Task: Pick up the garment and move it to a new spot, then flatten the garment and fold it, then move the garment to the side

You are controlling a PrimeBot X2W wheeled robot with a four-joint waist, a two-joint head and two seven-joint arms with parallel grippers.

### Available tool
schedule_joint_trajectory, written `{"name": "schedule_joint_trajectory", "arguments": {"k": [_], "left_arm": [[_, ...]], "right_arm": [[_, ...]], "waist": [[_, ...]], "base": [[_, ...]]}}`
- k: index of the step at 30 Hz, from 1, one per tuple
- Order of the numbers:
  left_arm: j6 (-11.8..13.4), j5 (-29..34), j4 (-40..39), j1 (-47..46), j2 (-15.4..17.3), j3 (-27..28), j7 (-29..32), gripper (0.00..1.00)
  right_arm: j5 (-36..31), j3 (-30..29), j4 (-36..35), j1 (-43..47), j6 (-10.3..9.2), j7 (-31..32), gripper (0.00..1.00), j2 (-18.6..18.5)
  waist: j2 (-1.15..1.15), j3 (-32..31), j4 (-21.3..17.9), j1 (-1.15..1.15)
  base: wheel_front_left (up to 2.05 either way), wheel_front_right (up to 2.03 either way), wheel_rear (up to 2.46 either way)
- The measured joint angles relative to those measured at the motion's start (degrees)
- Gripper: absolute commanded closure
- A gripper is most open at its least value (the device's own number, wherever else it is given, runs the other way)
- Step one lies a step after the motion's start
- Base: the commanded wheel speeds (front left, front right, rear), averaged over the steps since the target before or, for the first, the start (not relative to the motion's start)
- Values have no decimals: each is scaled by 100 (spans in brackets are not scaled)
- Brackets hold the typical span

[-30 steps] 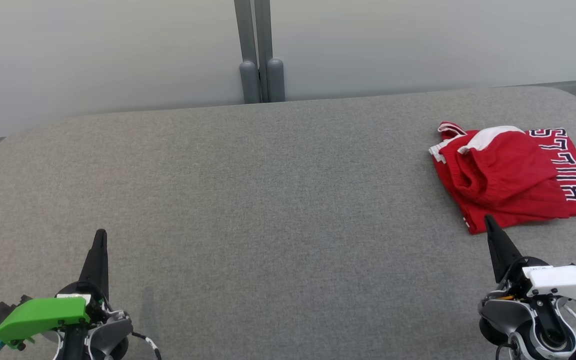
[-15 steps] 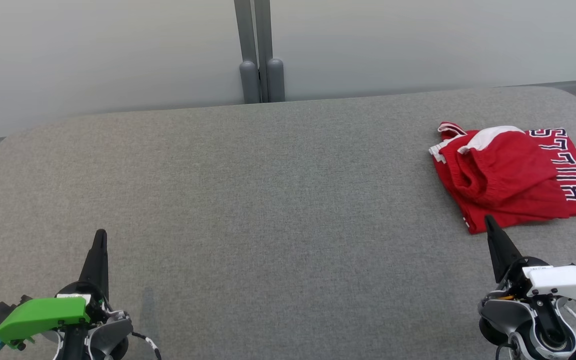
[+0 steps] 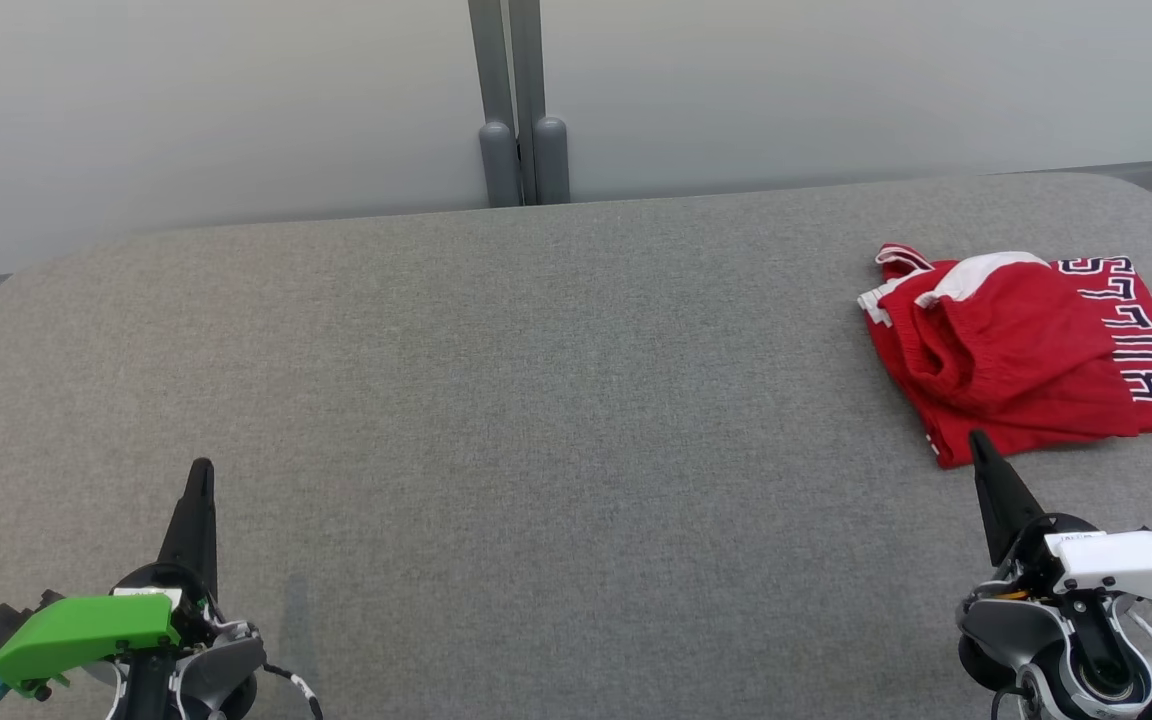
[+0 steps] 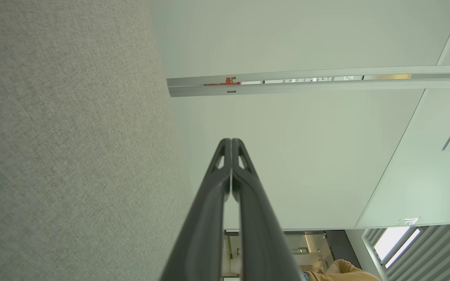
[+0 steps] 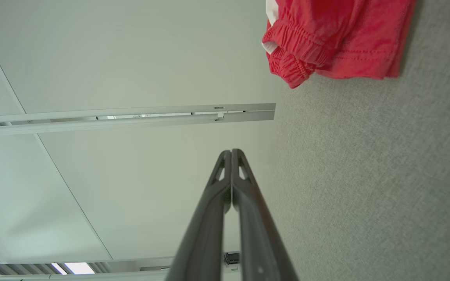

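Note:
The garment point(image 3: 1026, 350) is a pair of red shorts with white trim and dark lettering, folded into a compact bundle at the far right of the grey table point(image 3: 536, 400). Its elastic waistband also shows in the right wrist view, garment point(image 5: 326, 39), at the top. My right gripper point(image 3: 978, 445) is shut and empty, its tip just short of the garment's near edge; the same right gripper point(image 5: 231, 152) has both fingers pressed together. My left gripper point(image 3: 201, 470) is shut and empty at the lower left, far from the garment, and the left gripper point(image 4: 231, 141) shows its fingers closed.
A pale wall with a grey vertical post point(image 3: 518, 100) stands behind the table's far edge. The garment lies close to the table's right edge. A person's orange sleeve point(image 4: 342, 271) shows at the bottom of the left wrist view.

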Motion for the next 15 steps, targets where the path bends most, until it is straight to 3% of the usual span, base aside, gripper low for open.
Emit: {"name": "schedule_joint_trajectory", "arguments": {"k": [15], "left_arm": [[0, 0, 0, 0, 0, 0, 0, 100]], "right_arm": [[0, 0, 0, 0, 0, 0, 100, 1]], "waist": [[0, 0, 0, 0]], "base": [[0, 0, 0]]}}
